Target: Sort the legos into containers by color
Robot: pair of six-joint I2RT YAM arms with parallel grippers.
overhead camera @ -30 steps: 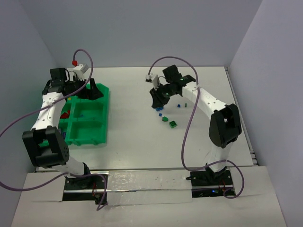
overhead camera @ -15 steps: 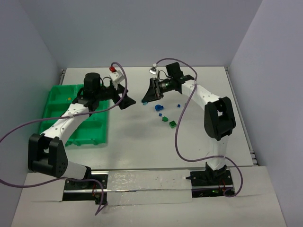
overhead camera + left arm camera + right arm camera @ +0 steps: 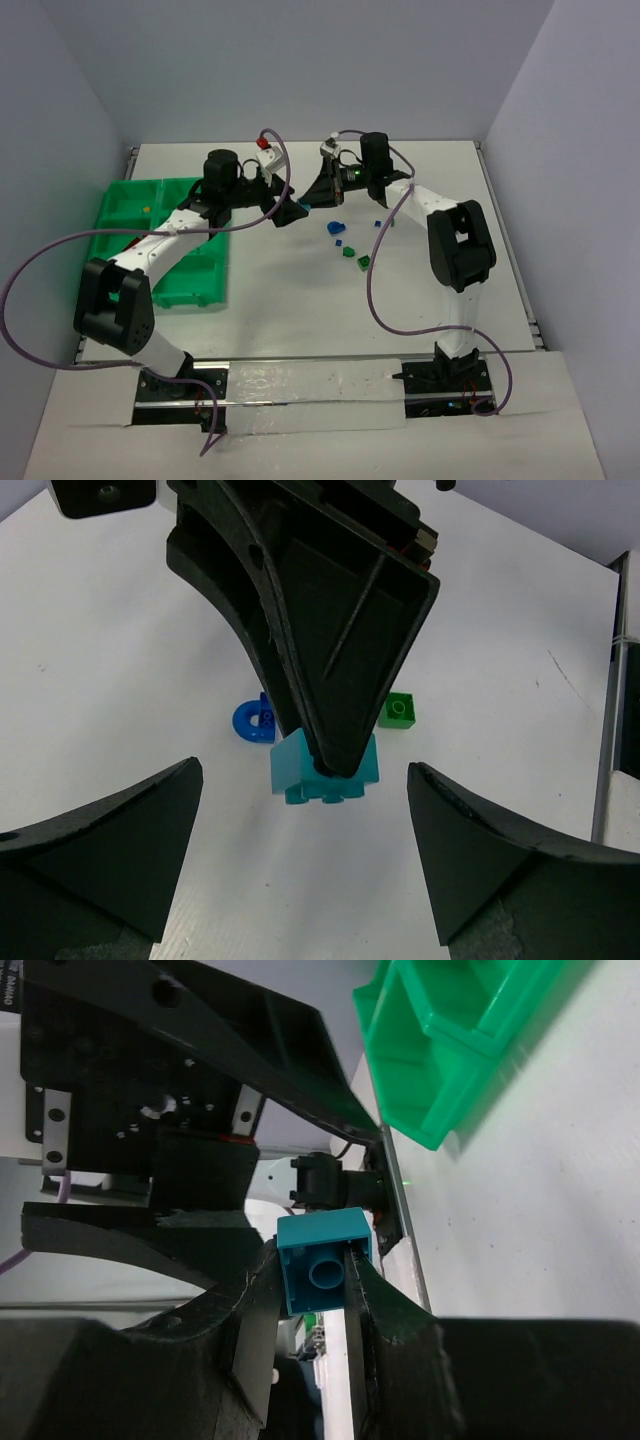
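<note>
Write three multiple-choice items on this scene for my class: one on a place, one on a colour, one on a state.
1. The green tray lies: A) left of both grippers B) right of both grippers C) between them.
2. The brick in the right gripper is: A) red B) teal C) purple.
3. The left gripper is: A) open B) shut empty C) shut on a brick.
Answers: 1 A: the top view shows it far left. 2 B: the right wrist view shows it teal. 3 A: its jaws stand wide apart.
</note>
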